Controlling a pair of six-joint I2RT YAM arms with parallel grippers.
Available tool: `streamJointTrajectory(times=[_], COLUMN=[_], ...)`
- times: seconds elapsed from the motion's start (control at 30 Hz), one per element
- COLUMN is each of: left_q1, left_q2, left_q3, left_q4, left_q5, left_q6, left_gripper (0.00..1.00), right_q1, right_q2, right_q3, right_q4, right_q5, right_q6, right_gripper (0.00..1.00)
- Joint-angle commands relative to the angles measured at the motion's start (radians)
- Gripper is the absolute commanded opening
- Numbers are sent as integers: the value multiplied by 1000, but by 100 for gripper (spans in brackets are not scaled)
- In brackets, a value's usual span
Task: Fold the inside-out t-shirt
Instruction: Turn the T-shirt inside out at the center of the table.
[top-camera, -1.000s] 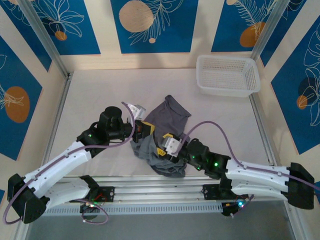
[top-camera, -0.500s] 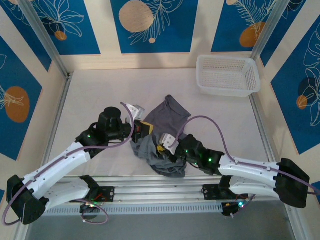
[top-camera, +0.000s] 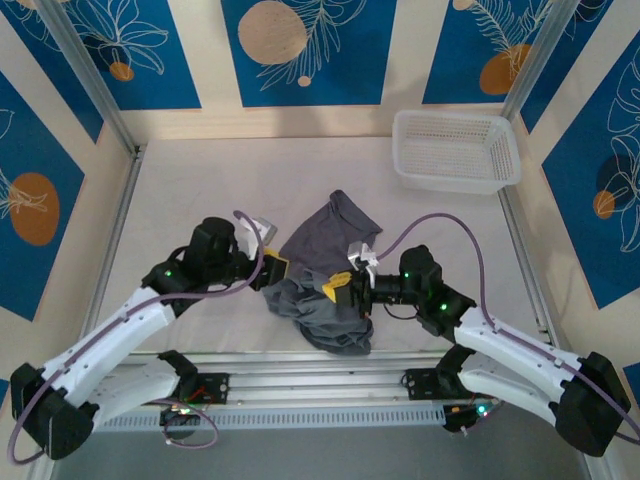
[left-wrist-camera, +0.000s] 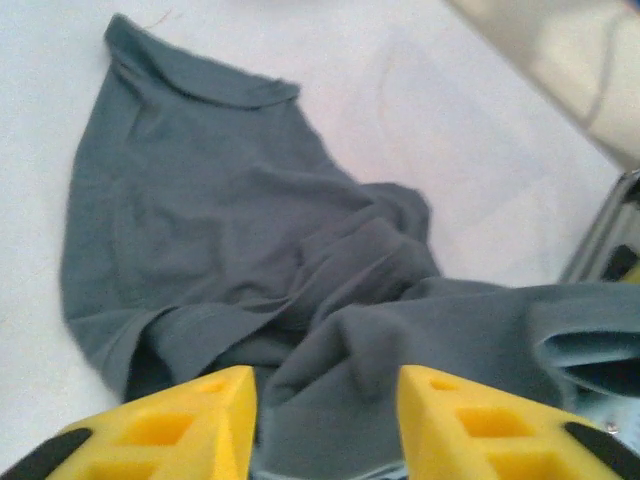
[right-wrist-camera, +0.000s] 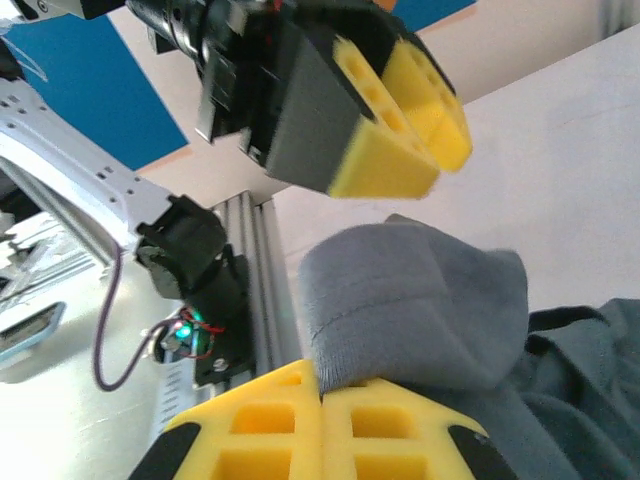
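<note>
The slate-grey t-shirt lies crumpled at the middle of the table, one flat part reaching toward the far side. The left wrist view has it as a rumpled heap in front of my fingers. My left gripper sits at its left edge, open, its yellow fingers apart with cloth lying loose between and beyond them. My right gripper is at the heap's right side, shut on a stitched fold of the t-shirt, which bulges out above the closed pads.
A white plastic basket stands at the far right corner. Aluminium rails run along the near edge, just in front of the heap. The left arm's gripper hangs close in front of my right wrist camera. Frame posts border both sides.
My left gripper has opened and let go of the cloth, drawing slightly left. The right gripper has shut on a fold and turned almost in place.
</note>
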Motion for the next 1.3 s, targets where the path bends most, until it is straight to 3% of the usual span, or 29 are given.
streamJointTrajectory(times=[0.0, 0.27, 0.53, 0.63, 0.77, 0.83, 0.93, 1.07, 1.17, 1.27], left_q1=[4, -11, -65, -74, -89, -97, -111, -112, -112, -111], left_q2=[-58, 25, 41, 9, 5, 36, 102, 164, 172, 157], left_q3=[-19, -46, -108, -146, -181, -192, -189, -200, -228, -277], left_q4=[41, 121, 186, 202, 190, 238, 347, 470, 532, 613], left_q5=[80, 286, 330, 241, -24, -103, -94, -81, -76, -55], left_q6=[93, 36, -2, -7, 35, 56, 75, 21, -26, -66], left_gripper=[50, 68, 84, 91, 96, 96, 77, 28, 15, 14], right_q1=[-22, -32, -33, -34, -34, -34, -34, -28, -10, 19], right_q2=[6, 10, 12, 9, 8, 12, 20, 15, 8, 14], right_q3=[41, 65, 73, 68, 70, 70, 72, 55, 31, 44], right_q4=[-18, -61, -97, -90, -85, -74, -66, -60, -90, -179], right_q5=[-103, -49, 29, 32, 22, 6, -13, -19, -17, -34], right_q6=[45, 26, 8, 7, 9, 10, 20, 43, 43, 13], right_gripper=[0, 0, 2, 2, 2, 2, 2, 2, 6, 25])
